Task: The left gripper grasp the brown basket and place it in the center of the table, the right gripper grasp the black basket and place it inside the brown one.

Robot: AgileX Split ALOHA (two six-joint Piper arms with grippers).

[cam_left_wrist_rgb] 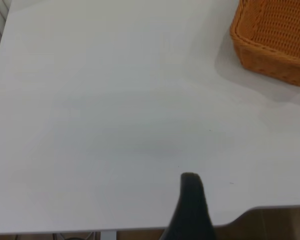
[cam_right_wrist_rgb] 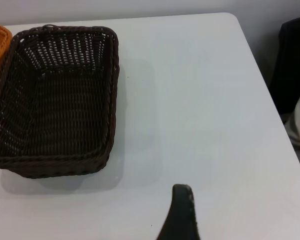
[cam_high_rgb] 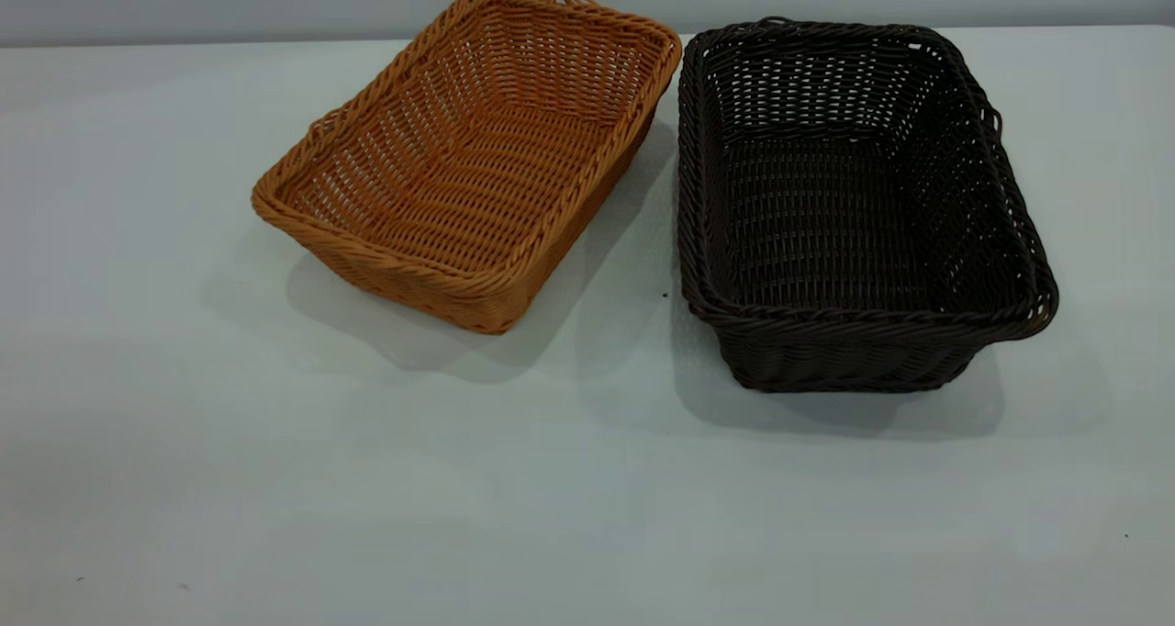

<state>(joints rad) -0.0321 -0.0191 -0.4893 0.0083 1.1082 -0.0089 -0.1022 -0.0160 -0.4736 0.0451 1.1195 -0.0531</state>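
Note:
The brown basket (cam_high_rgb: 477, 162) stands empty on the white table (cam_high_rgb: 275, 479), left of the middle and turned at an angle. One of its corners shows in the left wrist view (cam_left_wrist_rgb: 274, 40). The black basket (cam_high_rgb: 849, 208) stands empty just right of it, close but apart; it fills much of the right wrist view (cam_right_wrist_rgb: 55, 100). Only a black tapering part of my left gripper (cam_left_wrist_rgb: 189, 210) shows, over the table's edge and far from the brown basket. Only a like part of my right gripper (cam_right_wrist_rgb: 182, 212) shows, over bare table beside the black basket. Neither arm shows in the exterior view.
The table edge (cam_left_wrist_rgb: 259, 210) lies near my left gripper. The table's rounded corner (cam_right_wrist_rgb: 232, 17) and side edge show in the right wrist view, with a dark object (cam_right_wrist_rgb: 294, 60) beyond it. A grey wall (cam_high_rgb: 184, 2) runs behind the table.

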